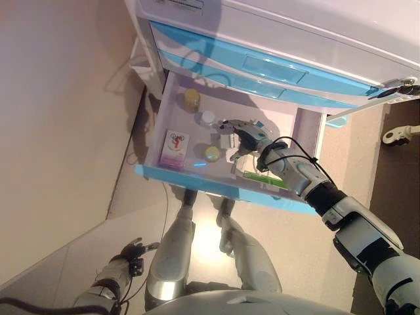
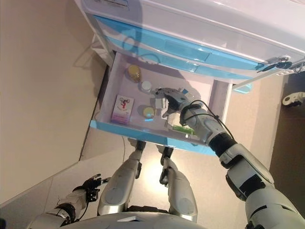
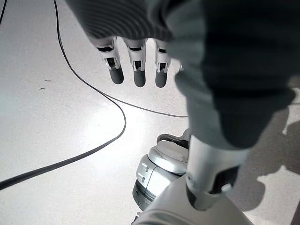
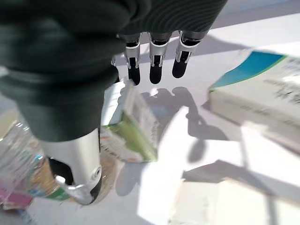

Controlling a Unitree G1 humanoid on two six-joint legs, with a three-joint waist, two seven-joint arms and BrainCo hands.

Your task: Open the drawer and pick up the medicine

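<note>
The light-blue drawer [image 1: 197, 181] of the white cabinet is pulled out. Inside lie medicines: a pink and white box [image 1: 174, 149], a jar with a yellow lid [image 1: 191, 98], a white-capped bottle [image 1: 208, 118], a small yellow-lidded bottle [image 1: 211, 153] and a green and white carton [image 1: 262, 178]. My right hand [image 1: 244, 138] is inside the drawer, just above its floor. In the right wrist view its fingers [image 4: 154, 65] are straight and a green and white carton [image 4: 133, 129] lies between them and the thumb [image 4: 77, 173]. My left hand [image 1: 128, 252] hangs low by the floor, its fingers [image 3: 136, 65] straight and empty.
Two shut blue-fronted drawers [image 1: 262, 69] sit above the open one. A white and teal box [image 4: 255, 96] lies close past my right hand's fingers. A tan wall [image 1: 59, 131] stands on the left. A caster wheel [image 1: 399, 134] shows at the right.
</note>
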